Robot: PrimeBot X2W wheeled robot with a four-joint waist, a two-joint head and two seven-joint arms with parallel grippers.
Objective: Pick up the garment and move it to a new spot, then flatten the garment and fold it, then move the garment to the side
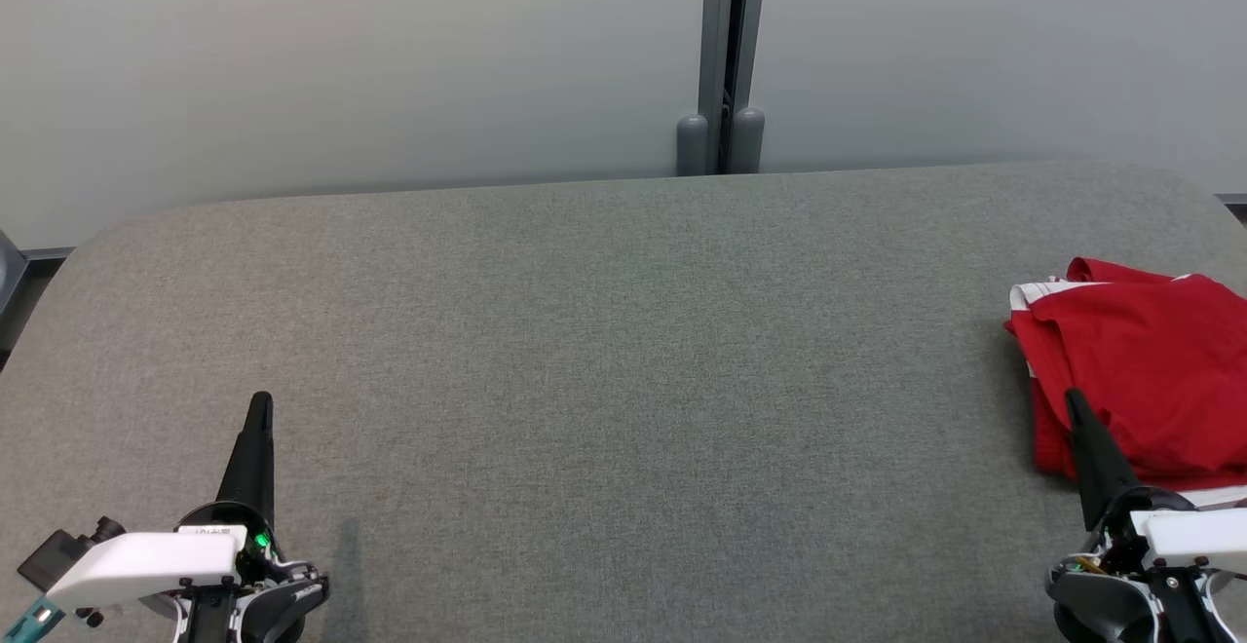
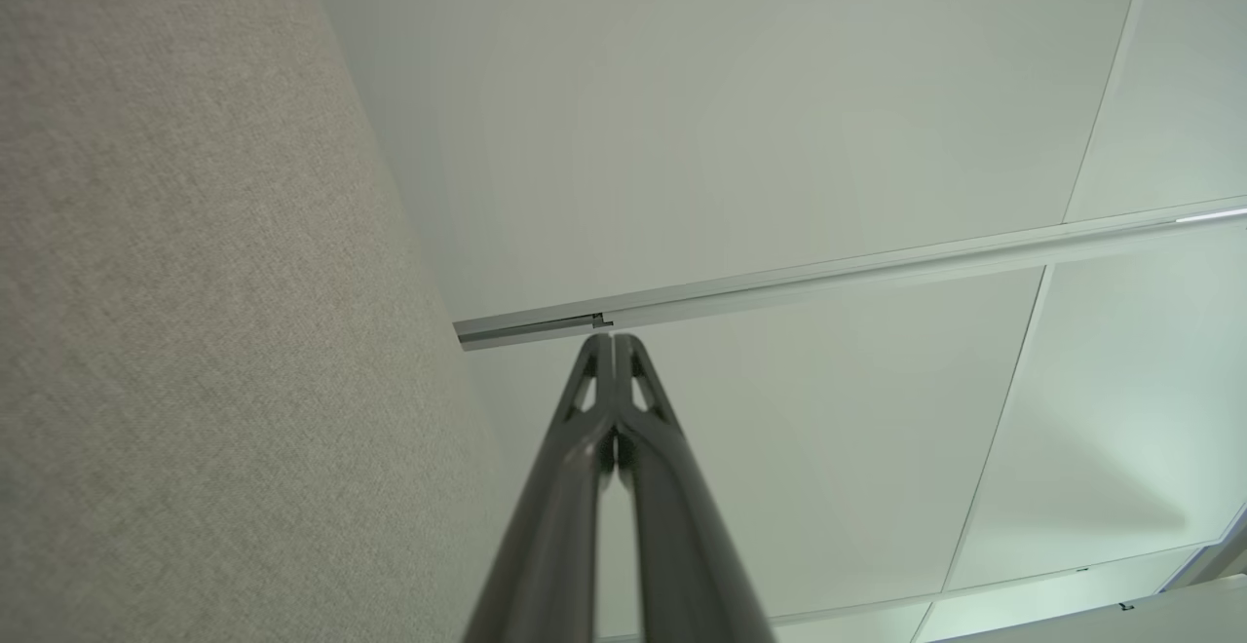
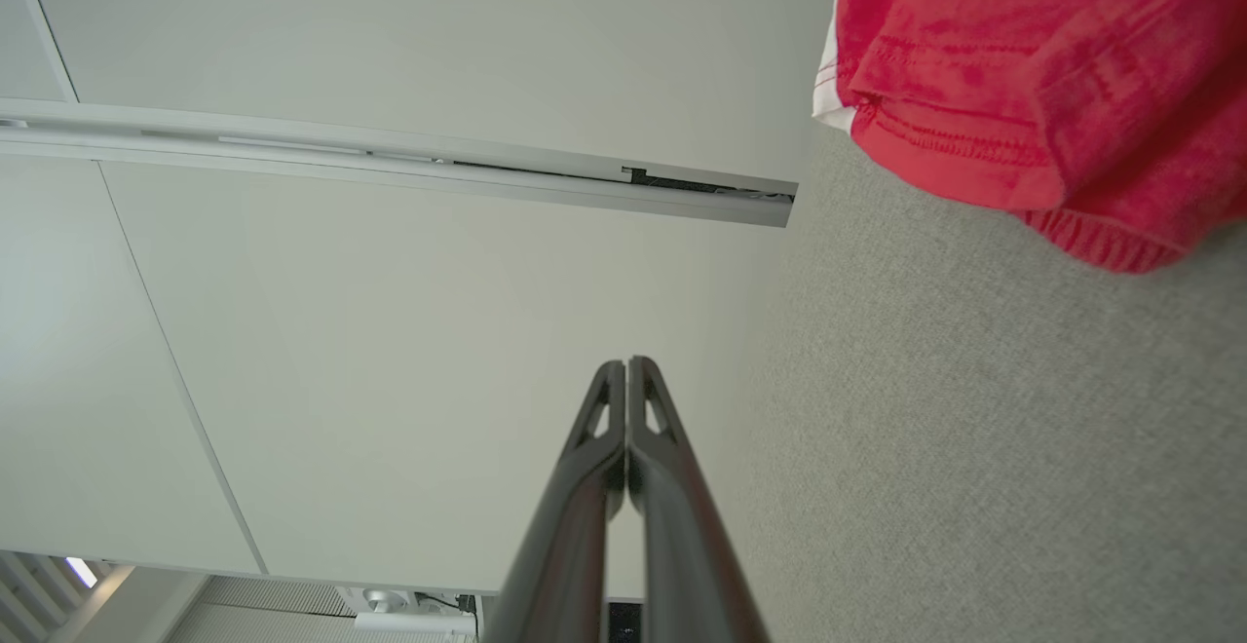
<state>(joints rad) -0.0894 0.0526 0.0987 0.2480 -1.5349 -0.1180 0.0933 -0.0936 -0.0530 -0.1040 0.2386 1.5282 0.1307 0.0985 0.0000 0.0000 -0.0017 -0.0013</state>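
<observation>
At the right side of the grey counter [image 1: 623,351] lies the red garment [image 1: 1150,370] w/ white trim, loosely folded, partly cut off by the frame edge. The right tool [image 1: 1072,397] is pressed together and empty, tip just beside the garment's left edge, w/ bare counter btwn them in the wrist view. The left tool [image 1: 260,399] is also pressed together and empty, at front left, well apart from the garment.

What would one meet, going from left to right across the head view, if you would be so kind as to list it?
the left gripper → the grey post between the wall panels → the red garment
</observation>
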